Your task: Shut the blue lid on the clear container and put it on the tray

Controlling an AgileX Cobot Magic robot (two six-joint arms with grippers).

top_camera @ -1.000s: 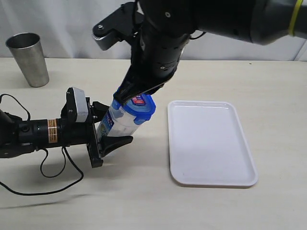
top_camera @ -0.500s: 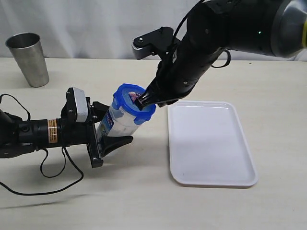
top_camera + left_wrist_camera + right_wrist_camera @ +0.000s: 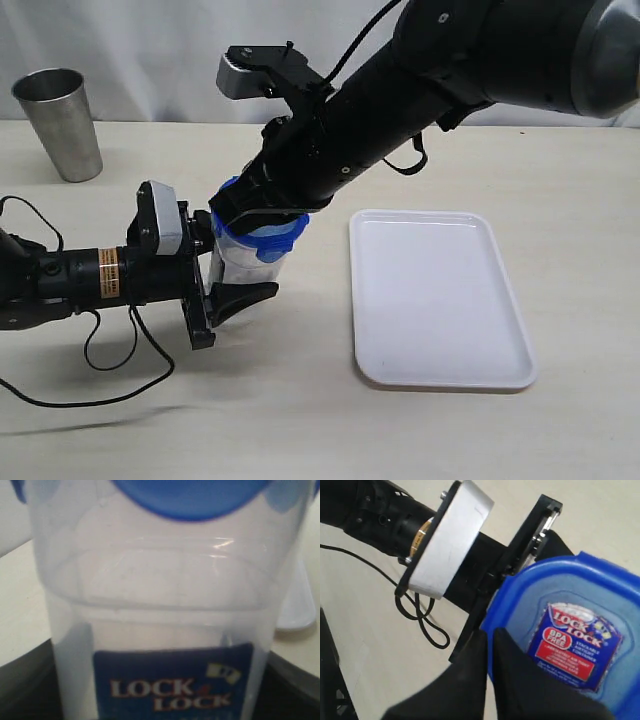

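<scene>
The right arm slants down; the right gripper (image 3: 487, 636), pinched empty, touches the rim of the small bright blue plastic lid (image 3: 580, 630). Beneath it, the left gripper (image 3: 236, 262) clamps the tall translucent plastic container (image 3: 160, 605).

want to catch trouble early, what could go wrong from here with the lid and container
1. The shut right gripper sits at one edge of the blue lid, not its middle; pushing there may tilt the lid and leave flaps unlatched.
2. The left gripper holds the clear container only by its sides; a hard push might slip or tip it.
</scene>
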